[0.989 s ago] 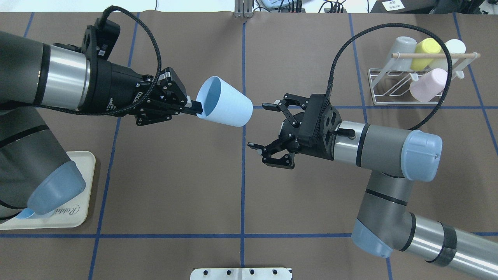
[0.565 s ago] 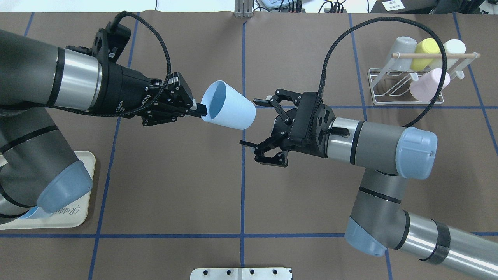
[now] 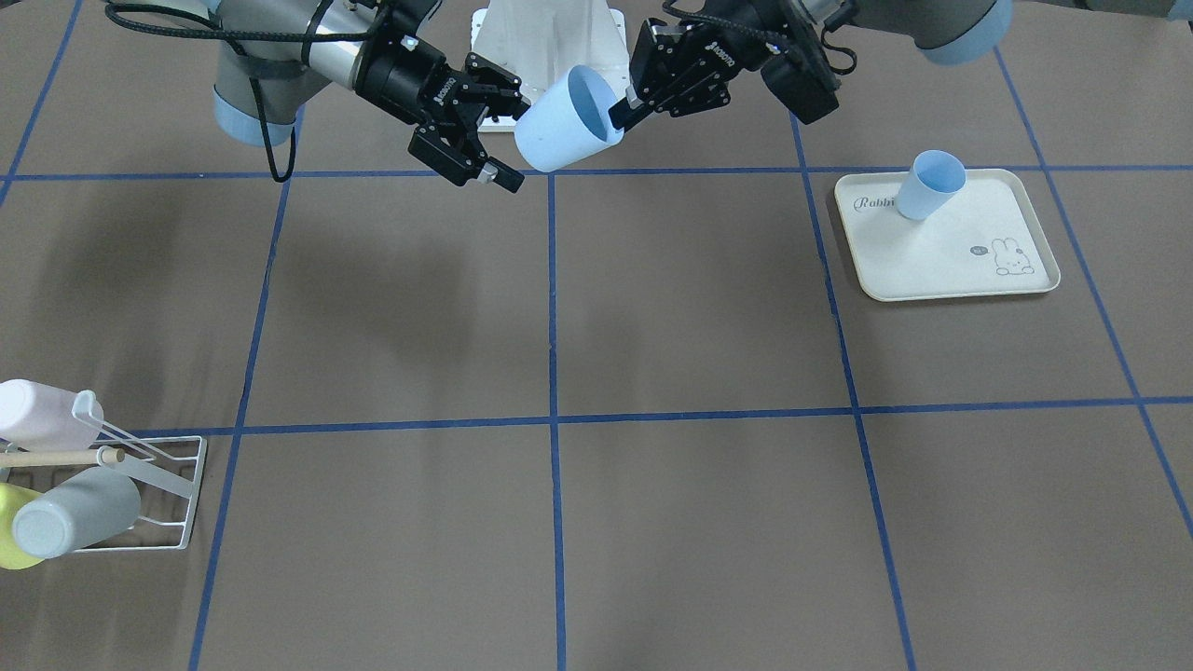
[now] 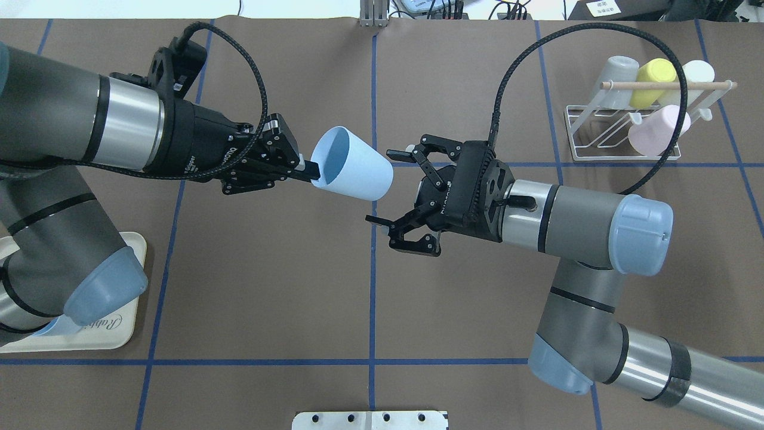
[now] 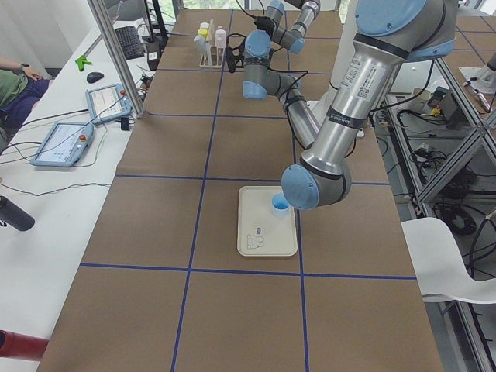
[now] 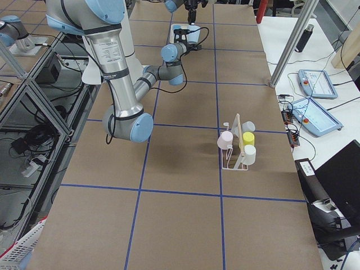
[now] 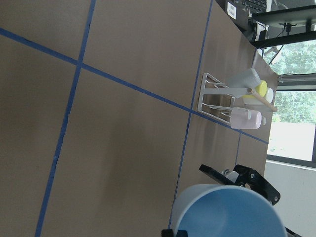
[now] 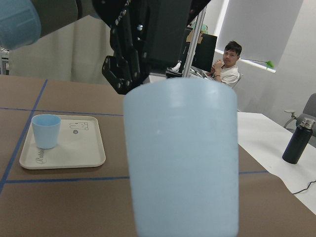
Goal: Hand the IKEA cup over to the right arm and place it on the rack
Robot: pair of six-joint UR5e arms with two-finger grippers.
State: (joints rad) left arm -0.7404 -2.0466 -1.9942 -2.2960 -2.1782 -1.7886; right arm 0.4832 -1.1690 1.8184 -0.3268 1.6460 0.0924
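The left pincer (image 4: 311,172) pinches the rim of a pale blue tapered plastic cup (image 4: 353,171), one finger inside the mouth. It holds the cup tilted in the air above the brown table (image 4: 268,269), base toward the right pincer (image 4: 384,188). That pincer is spread wide, its fingertips just beside the cup's base and, it seems, not touching. In the right wrist view the cup fills the centre. The small white wire rack with a wooden dowel (image 4: 597,128) stands well apart, carrying four cups. The front view clearly shows a second blue cup (image 3: 932,184) upright on the cream rabbit-print tray (image 3: 951,270); overhead, the left arm mostly hides both.
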